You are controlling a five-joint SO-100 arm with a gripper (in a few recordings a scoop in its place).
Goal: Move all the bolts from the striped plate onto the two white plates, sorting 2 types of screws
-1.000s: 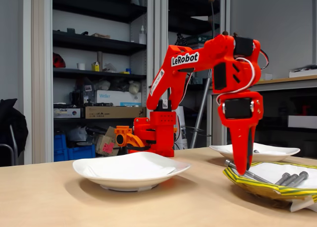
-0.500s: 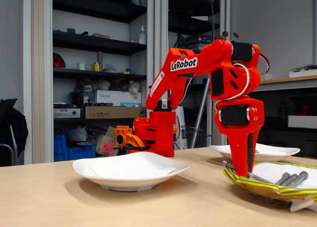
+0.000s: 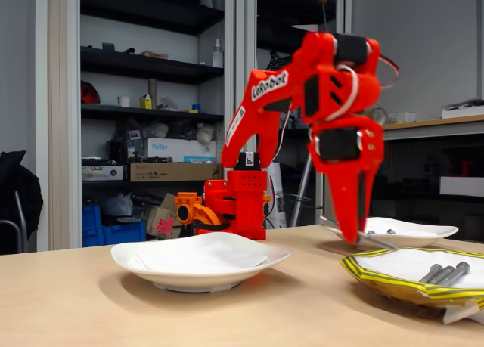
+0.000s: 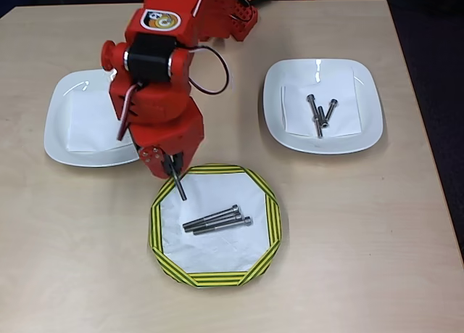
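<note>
Bolts: three long ones [image 4: 217, 220] lie side by side mid-frame on the striped plate [image 4: 272, 224] | fourth long bolt [image 4: 178, 186] pinched by gripper [image 4: 171, 167], over the plate's upper-left rim | three bolts [image 4: 319, 114] on upper-right white plate [image 4: 366, 93]; left white plate [image 4: 61, 137] bare | stiff, slick steel, likely light; best gripped mid-shank.

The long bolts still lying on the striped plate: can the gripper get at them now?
Probably not yet: the gripper is shut on a long bolt, so it must drop that first. Otherwise the way looks free; the three long bolts lie uncovered on the striped plate, just beside it.
</note>
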